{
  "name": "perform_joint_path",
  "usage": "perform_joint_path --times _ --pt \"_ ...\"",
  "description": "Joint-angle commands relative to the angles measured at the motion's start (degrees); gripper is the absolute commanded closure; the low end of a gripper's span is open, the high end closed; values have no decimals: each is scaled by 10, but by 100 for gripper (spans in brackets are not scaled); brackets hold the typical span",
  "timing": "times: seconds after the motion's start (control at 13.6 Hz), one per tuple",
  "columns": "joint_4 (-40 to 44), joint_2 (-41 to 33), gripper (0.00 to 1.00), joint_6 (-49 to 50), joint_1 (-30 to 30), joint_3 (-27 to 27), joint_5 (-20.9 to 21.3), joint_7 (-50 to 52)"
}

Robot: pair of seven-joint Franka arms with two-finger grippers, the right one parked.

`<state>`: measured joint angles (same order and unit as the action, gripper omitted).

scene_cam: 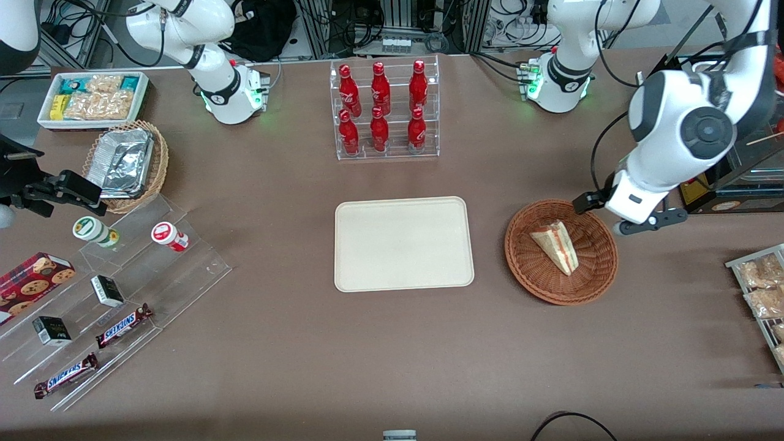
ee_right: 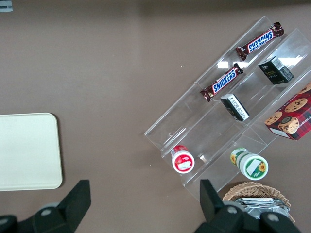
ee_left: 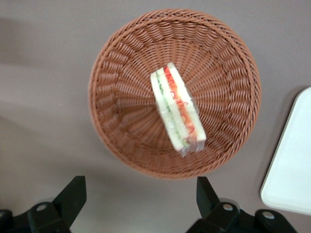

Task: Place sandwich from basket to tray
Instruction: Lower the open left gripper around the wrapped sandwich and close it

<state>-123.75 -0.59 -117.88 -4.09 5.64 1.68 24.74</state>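
Layered sandwich (ee_left: 176,108) in basket (ee_left: 121,73); gripper (ee_left: 141,196) above, jaws open.

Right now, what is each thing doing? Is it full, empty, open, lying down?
sandwich: lying in the basket, wrapped, not held.
basket: on the table, holding only the sandwich.
tray: flat on the table, nothing on it.
gripper: above the basket's edge, jaws open, holding nothing.
red bottles: standing upright in the clear rack, caps on.
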Motion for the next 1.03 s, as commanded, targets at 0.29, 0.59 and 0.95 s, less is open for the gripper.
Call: perform_joint_path --times 0.29,0.59,0.95 --pt "-65 5 0 -141 -15 19 2 158" --pt "-88 25 0 -200 -15 19 2 237" --pt "-87 83 0 -248 -20 19 2 320"
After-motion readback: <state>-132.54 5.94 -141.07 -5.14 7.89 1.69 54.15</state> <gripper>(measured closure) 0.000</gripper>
